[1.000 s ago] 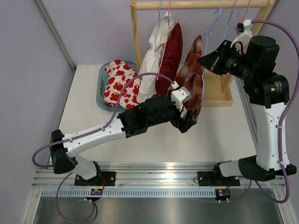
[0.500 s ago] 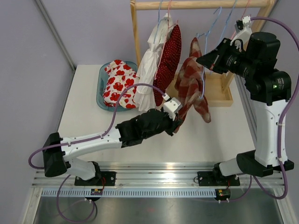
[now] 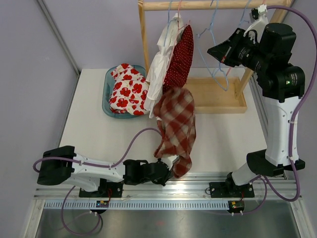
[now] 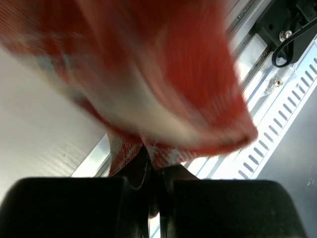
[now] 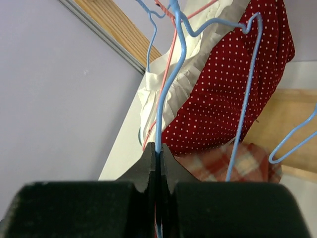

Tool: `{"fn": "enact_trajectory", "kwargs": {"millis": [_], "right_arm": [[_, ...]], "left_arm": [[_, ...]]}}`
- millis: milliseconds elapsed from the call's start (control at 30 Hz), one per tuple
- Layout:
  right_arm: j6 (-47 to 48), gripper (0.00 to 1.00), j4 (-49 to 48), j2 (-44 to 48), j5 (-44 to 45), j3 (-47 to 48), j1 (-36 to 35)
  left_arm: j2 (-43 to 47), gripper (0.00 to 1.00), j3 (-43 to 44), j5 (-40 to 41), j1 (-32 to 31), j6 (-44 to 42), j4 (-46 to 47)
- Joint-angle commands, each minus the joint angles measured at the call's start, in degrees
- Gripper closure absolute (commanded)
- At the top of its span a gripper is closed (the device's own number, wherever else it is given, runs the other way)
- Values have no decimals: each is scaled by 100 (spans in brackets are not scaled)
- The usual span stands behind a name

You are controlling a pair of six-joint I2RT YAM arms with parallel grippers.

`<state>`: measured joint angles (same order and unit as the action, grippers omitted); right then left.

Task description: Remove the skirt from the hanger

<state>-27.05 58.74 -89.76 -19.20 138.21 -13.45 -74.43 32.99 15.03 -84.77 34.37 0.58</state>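
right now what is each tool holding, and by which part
Left tool pinches the plaid skirt by its near edge; right tool clamps the blue hanger on its wire.

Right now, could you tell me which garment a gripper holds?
The plaid skirt, pinched by the left gripper; the white garment, polka-dot garment and floral garment are untouched.

Reference: rack (image 3: 144,44). Two garments (image 3: 171,59) hang at its left end, with the hanger (image 5: 176,15) on the rail to their right. The basket (image 3: 106,84) sits on the table (image 3: 89,134) left of the rack, holding a garment (image 3: 126,89). The skirt (image 3: 176,124) is in front of the rack, reaching the table's near edge.
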Motion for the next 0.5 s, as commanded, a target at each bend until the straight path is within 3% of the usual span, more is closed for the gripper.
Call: {"fn": "enact_trajectory", "kwargs": {"millis": [0, 267, 467], "right_arm": [[24, 100, -891, 152, 153, -49, 18], [50, 100, -899, -200, 285, 188, 18], [243, 100, -935, -613, 856, 452, 18]], "left_arm": [[298, 100, 84, 290, -39, 377, 135], [61, 100, 418, 457, -364, 395, -40], [166, 100, 901, 668, -532, 299, -576]]}}
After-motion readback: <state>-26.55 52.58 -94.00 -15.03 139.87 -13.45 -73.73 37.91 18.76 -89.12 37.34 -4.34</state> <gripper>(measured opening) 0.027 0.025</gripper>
